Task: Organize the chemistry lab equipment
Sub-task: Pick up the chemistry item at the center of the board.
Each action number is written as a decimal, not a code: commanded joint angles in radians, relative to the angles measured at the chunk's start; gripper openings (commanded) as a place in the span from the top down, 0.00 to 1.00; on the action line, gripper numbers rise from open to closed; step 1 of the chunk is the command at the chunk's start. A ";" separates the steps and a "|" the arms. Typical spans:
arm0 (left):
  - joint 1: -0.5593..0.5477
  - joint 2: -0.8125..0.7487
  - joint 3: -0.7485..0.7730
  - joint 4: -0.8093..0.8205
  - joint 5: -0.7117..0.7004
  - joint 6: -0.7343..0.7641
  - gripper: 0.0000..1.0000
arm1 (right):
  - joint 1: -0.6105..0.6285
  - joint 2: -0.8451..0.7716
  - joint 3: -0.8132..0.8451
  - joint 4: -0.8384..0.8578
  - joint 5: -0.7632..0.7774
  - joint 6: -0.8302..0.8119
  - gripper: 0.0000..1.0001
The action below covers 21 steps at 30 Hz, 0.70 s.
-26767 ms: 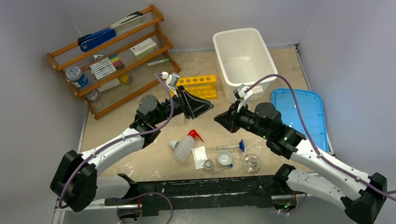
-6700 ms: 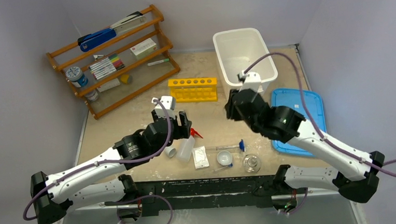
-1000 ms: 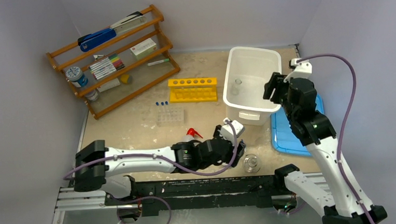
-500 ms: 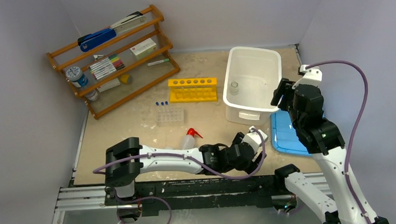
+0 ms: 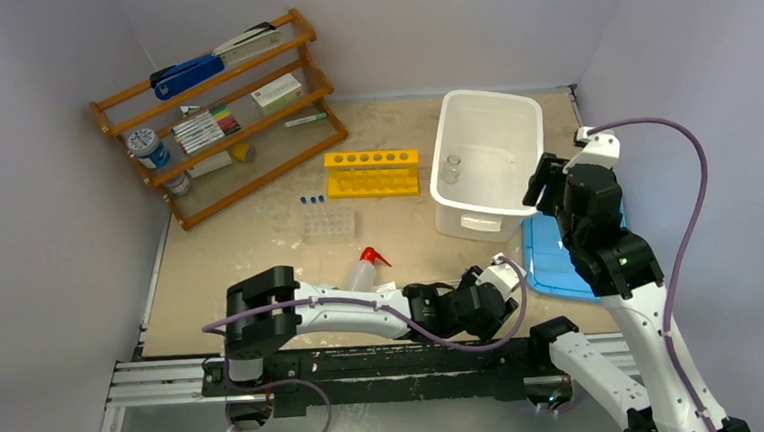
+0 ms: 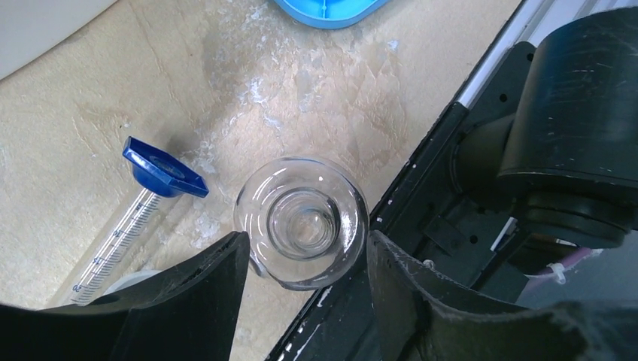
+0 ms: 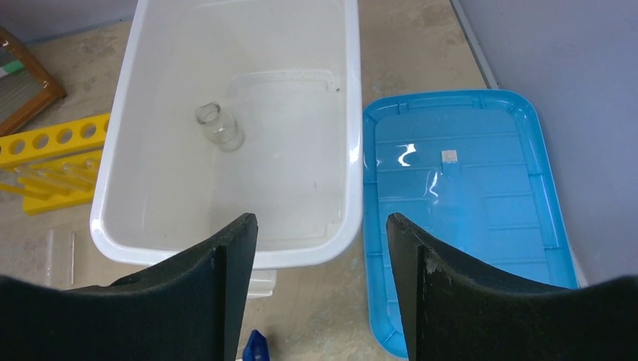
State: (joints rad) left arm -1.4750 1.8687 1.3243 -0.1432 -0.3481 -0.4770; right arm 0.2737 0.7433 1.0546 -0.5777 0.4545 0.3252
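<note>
A clear glass flask stands upright on the table by the black front rail. My left gripper has its jaws at the flask's two sides, closing on it. In the top view the left gripper covers that flask. A blue-capped tube lies just left of it. My right gripper hangs open and empty, high over the gap between the white bin and the blue lid. A second small flask stands inside the bin. The squeeze bottle, yellow rack and clear tube tray sit mid-table.
The wooden shelf with stapler, markers and boxes stands at the back left. The black rail and the right arm's base lie immediately right of the flask. Grey walls close in on three sides.
My left arm has reached further right along the front edge and its jaws have opened wider around the flask. My right gripper moved rightward and up from mid-table to the bin's edge, then held still.
</note>
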 commanded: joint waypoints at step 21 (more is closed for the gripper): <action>-0.004 0.066 0.096 0.008 -0.059 -0.002 0.63 | -0.002 -0.027 -0.004 0.018 0.019 -0.029 0.34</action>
State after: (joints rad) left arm -1.4750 1.9312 1.3804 -0.1513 -0.3977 -0.4782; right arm 0.2737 0.7250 1.0447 -0.5785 0.4545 0.3099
